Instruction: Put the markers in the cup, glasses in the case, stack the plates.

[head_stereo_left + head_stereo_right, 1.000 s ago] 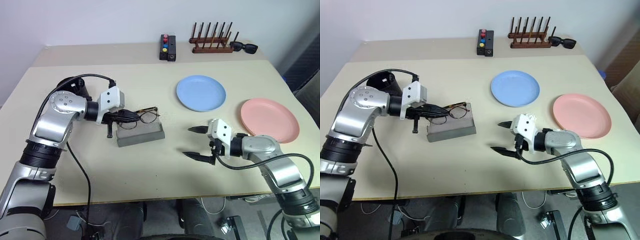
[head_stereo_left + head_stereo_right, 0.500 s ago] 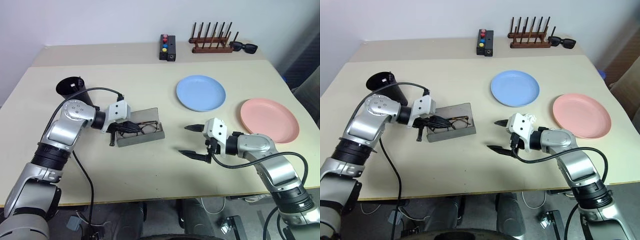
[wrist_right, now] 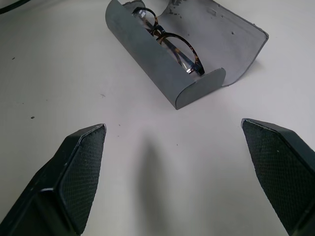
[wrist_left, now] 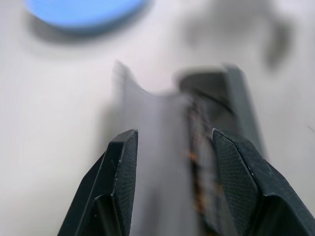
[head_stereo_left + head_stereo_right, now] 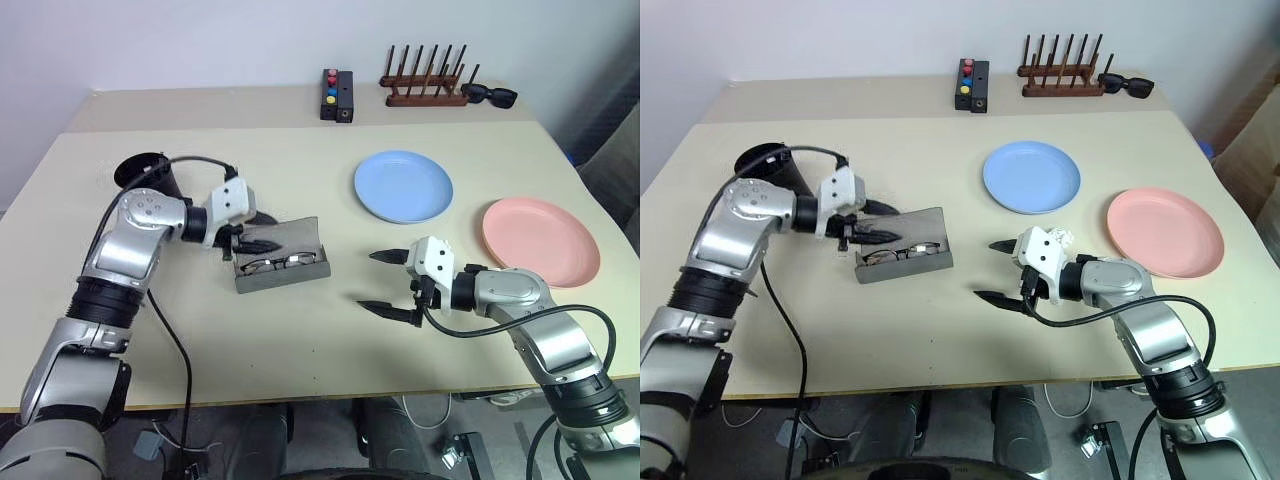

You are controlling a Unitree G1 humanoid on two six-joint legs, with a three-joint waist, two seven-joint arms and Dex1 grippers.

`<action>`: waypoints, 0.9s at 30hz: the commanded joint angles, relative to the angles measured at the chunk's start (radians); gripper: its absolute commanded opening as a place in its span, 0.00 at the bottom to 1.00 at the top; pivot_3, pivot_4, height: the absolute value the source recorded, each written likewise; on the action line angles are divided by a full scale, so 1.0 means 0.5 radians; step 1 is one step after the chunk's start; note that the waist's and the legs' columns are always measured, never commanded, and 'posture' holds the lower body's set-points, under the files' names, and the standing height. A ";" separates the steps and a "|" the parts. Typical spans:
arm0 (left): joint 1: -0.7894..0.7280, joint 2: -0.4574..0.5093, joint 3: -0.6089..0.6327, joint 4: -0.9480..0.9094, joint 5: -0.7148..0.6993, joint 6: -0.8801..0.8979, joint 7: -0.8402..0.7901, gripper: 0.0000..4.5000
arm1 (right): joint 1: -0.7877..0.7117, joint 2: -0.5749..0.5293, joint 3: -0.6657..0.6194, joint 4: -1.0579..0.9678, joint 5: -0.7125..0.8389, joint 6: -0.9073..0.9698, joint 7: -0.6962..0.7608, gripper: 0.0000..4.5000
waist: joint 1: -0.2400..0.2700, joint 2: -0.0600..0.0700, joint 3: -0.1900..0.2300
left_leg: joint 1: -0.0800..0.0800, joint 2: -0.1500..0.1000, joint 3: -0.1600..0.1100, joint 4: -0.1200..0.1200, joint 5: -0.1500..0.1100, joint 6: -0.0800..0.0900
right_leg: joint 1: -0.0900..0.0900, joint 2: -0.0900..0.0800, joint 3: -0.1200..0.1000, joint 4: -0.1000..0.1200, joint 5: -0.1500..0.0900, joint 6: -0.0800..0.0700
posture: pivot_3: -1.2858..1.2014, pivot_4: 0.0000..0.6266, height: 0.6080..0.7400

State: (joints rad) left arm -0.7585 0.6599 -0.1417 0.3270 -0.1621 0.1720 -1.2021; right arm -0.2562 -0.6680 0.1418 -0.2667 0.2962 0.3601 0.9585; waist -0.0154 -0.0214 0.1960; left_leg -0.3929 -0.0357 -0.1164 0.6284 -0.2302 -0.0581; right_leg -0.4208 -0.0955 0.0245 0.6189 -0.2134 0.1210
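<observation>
The dark tortoiseshell-rimmed glasses (image 3: 167,39) lie inside the open grey case (image 5: 285,277) at the table's middle left. My left gripper (image 5: 275,243) hovers just over the case by its raised lid, half open and closing. The black cup (image 5: 145,172) stands behind my left arm. I cannot make out the markers. The light blue plate (image 5: 403,186) and the salmon pink plate (image 5: 541,240) lie apart on the right half of the table. My right gripper (image 5: 367,281) stands wide open and empty, right of the case and in front of the blue plate.
A black box with coloured buttons (image 5: 336,95), a wooden peg rack (image 5: 425,85) and black sunglasses (image 5: 490,95) sit along the back edge. A black cable (image 5: 165,330) hangs from my left arm over the table's front left.
My left gripper carried the glasses down into the case, opened and let them go, then lifted slightly toward the lid. The right arm has not moved.
</observation>
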 commanded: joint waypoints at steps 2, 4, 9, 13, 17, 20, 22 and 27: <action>-0.177 0.002 0.129 0.299 0.115 -0.210 0.299 0.12 | -0.040 0.021 -0.007 -0.043 0.006 -0.042 0.008 1.00 | -0.003 0.000 0.000 | 0.000 0.000 0.000 0.000 0.000 0.000 | 0.000 0.000 0.000 0.000 0.000 0.001 | 0.52 0.24 0.99; -0.246 -0.027 0.091 0.513 0.258 -0.345 0.507 0.04 | -0.062 0.050 -0.027 -0.035 0.023 -0.063 -0.006 1.00 | -0.003 0.000 0.000 | 0.000 0.000 0.000 0.000 0.000 0.000 | 0.000 0.000 0.000 0.000 0.000 0.001 | 0.52 0.24 0.99; -0.313 -0.126 0.050 0.843 0.400 -0.557 0.695 0.04 | -0.097 0.131 -0.106 -0.021 0.099 -0.085 -0.031 1.00 | 0.001 -0.001 0.000 | 0.000 -0.001 0.000 0.000 0.000 0.000 | 0.000 0.000 0.000 0.000 0.001 0.001 | 0.52 0.24 0.99; -0.288 -0.206 -0.044 0.987 0.491 -0.616 0.679 0.04 | -0.092 0.154 -0.111 -0.027 0.102 -0.091 -0.048 1.00 | 0.006 -0.001 0.000 | -0.001 -0.001 0.000 0.001 0.000 0.000 | 0.000 0.000 0.000 -0.001 0.002 0.003 | 0.52 0.24 0.99; -0.192 -0.186 -0.083 0.866 0.410 -0.616 0.350 0.04 | -0.066 0.155 -0.102 -0.043 0.093 -0.092 -0.066 1.00 | -0.001 -0.001 0.000 | -0.001 -0.001 0.000 0.001 0.000 0.000 | 0.000 0.000 0.000 -0.001 0.002 0.003 | 0.52 0.24 0.99; -0.123 -0.157 -0.023 0.688 0.261 -0.497 0.117 0.04 | -0.039 0.145 -0.104 -0.065 0.094 -0.081 -0.078 1.00 | -0.005 0.000 0.000 | 0.000 -0.001 0.000 -0.001 0.000 0.000 | 0.000 0.000 0.000 0.000 0.001 0.003 | 0.52 0.24 0.99; -0.076 -0.122 -0.003 0.569 0.198 -0.414 0.011 0.04 | -0.027 0.139 -0.105 -0.071 0.093 -0.079 -0.080 1.00 | -0.004 0.000 0.000 | 0.000 -0.001 0.000 0.000 0.000 0.000 | 0.000 0.000 0.000 0.000 0.002 0.003 | 0.52 0.24 0.99; 0.144 -0.020 -0.019 0.133 0.073 -0.203 -0.175 0.04 | -0.027 0.133 -0.097 -0.065 0.091 -0.079 -0.078 1.00 | -0.007 0.000 0.000 | 0.000 0.000 0.000 0.000 0.000 0.001 | 0.000 0.000 0.000 0.000 0.001 0.002 | 0.52 0.24 0.99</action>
State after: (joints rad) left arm -0.7058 0.6315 -0.1684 0.4801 -0.0905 0.0367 -1.2644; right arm -0.2633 -0.5995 0.1086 -0.2658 0.3328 0.3282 0.9192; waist -0.0189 -0.0215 0.1960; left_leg -0.3928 -0.0358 -0.1163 0.6284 -0.2303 -0.0578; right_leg -0.4208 -0.0955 0.0248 0.6191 -0.2128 0.1221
